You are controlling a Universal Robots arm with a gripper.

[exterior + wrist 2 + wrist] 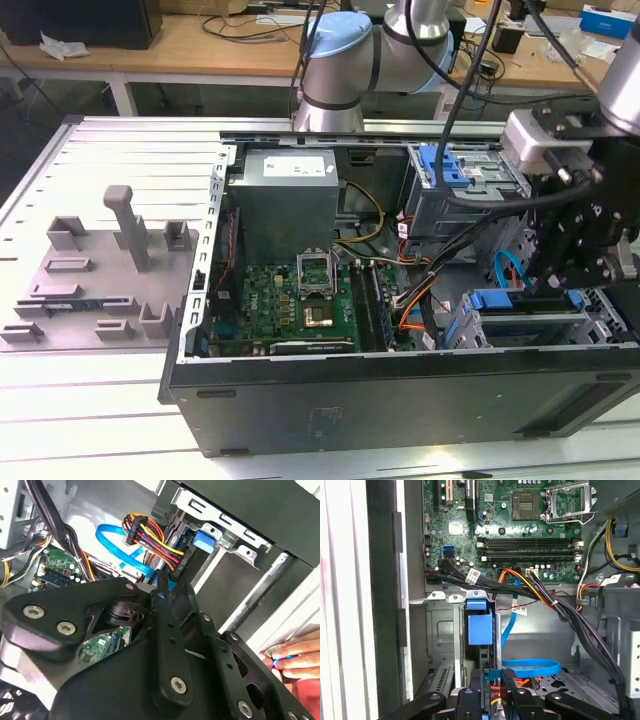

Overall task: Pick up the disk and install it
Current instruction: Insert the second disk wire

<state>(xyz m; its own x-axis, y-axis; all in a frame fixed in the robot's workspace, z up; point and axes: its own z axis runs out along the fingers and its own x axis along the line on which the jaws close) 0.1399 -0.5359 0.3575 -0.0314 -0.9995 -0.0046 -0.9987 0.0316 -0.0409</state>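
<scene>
The disk [520, 322] stands on edge in the drive bay at the front corner of the open computer case, on the exterior view's right. Its blue carrier tab [480, 627] sticks up out of the metal cage, and the tab [202, 539] also shows in the second wrist view. A black connector with red, yellow and orange wires [150, 535] sits at the disk's far side, toward its right end. My gripper [555, 288] hangs directly over that end of the disk, and in both wrist views its tip [494, 677] [167, 587] is down among the wires beside the blue carrier.
The grey power-supply box [285, 195] and the green motherboard [300, 300] fill the case's middle. A blue flat cable [530, 667] and a black cable bundle [560, 605] run close to the bay. A person's hand [295, 655] shows away from the case. A grey fixture plate [100, 260] lies on the exterior view's left.
</scene>
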